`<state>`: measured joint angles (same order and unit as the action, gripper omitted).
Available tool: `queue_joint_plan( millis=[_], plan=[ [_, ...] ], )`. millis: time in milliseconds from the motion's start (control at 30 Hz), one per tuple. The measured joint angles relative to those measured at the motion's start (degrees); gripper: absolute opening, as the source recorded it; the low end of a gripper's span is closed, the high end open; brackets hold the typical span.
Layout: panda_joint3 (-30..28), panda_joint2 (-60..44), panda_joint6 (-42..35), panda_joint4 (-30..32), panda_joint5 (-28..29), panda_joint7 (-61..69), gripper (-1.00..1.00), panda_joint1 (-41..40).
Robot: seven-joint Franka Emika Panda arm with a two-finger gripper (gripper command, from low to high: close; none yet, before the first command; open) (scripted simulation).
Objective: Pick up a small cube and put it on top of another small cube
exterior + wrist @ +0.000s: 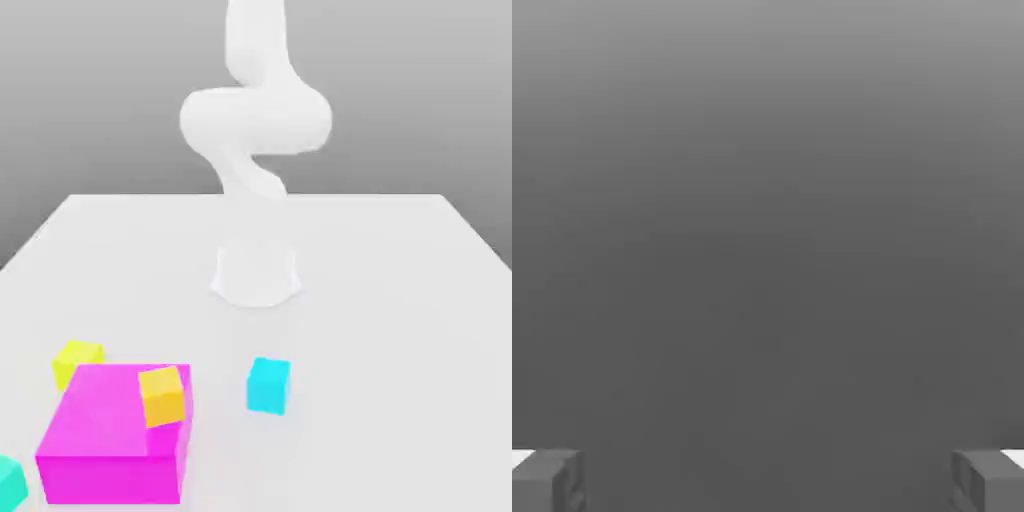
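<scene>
Soft, even, bright light on a white table (420, 300); shadows are faint. Edges look slightly blurred. The grey backdrop (420, 90) shades from lighter above to darker below. No glare.

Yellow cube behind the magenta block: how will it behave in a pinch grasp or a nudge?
The yellow cube looks rigid with flat faces, so it probably slides rather than rolls. It is small, so likely light. It sits close to the magenta block, which may crowd one finger.

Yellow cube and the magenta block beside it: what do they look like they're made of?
Yellow cube: seemingly hard matte plastic; flat uniform colour, crisp edges, no gloss or grain. Magenta block: the same plain matte look. Both are simulator renders, so the material stays open.
</scene>
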<state>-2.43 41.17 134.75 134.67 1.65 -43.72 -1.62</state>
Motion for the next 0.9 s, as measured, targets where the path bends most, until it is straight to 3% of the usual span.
queue_joint_plan(
  millis=[300,500,667,867,900],
  plan=[
    [-11.9,-19.0,12.2,11.4,4.4,10.2,0.00,-6.9],
    [-20.3,-31.5,20.2,18.8,3.3,19.6,0.00,-10.8],
    [-24.2,-42.6,26.9,24.4,-4.7,32.0,0.00,-15.4],
    [-10.9,-55.6,36.1,22.6,-21.9,45.6,0.00,-25.3],
    [-8.4,-57.2,37.5,22.3,-23.4,46.8,-1.00,-27.4]
  ],
)
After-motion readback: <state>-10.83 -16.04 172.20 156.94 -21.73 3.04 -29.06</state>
